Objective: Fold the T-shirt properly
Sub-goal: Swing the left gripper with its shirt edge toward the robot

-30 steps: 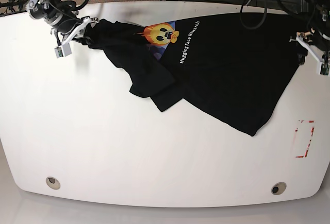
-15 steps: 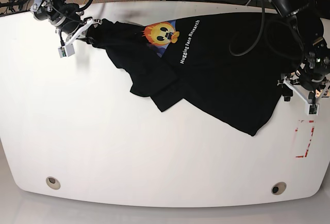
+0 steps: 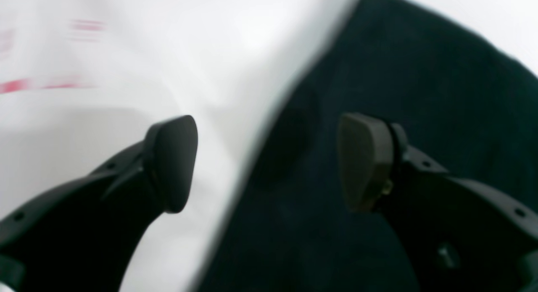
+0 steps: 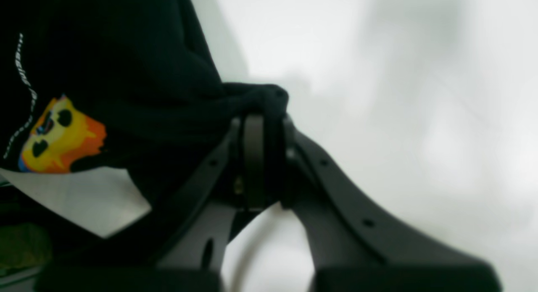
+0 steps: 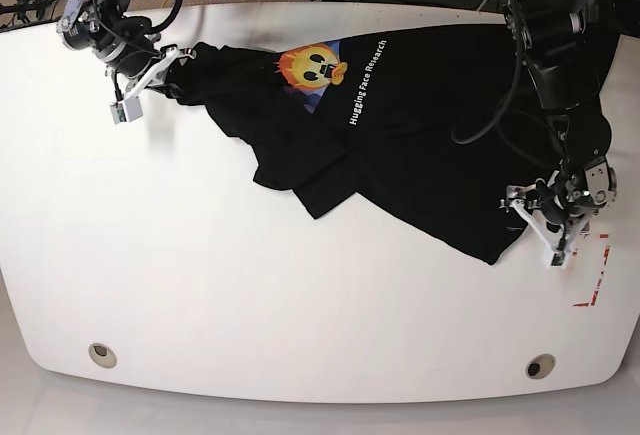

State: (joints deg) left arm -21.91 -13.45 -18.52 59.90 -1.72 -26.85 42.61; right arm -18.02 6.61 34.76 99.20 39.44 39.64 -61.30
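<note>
The black T-shirt (image 5: 420,135) lies rumpled across the far half of the white table (image 5: 250,285), its yellow emoji print (image 5: 312,63) and white lettering facing up. At the far left my right gripper (image 5: 177,63) is shut on a bunched end of the cloth. The right wrist view shows that gripper (image 4: 262,128) pinching a black wad of the T-shirt (image 4: 126,65) beside the emoji print (image 4: 59,136). My left gripper (image 5: 538,223) hangs open over the shirt's lower right edge. In the left wrist view this gripper (image 3: 269,161) straddles the hem of the T-shirt (image 3: 399,65), one finger over bare table.
Red tape marks (image 5: 592,270) sit on the table just right of my left gripper and show again as red tape (image 3: 42,84) in the left wrist view. Two round holes (image 5: 101,355) (image 5: 540,366) lie near the front edge. Cables hang behind the table's far edge.
My left arm has come down along the shirt's right side to its lower right edge, jaws spreading wide. The right gripper keeps its hold at the far left, barely shifted.
</note>
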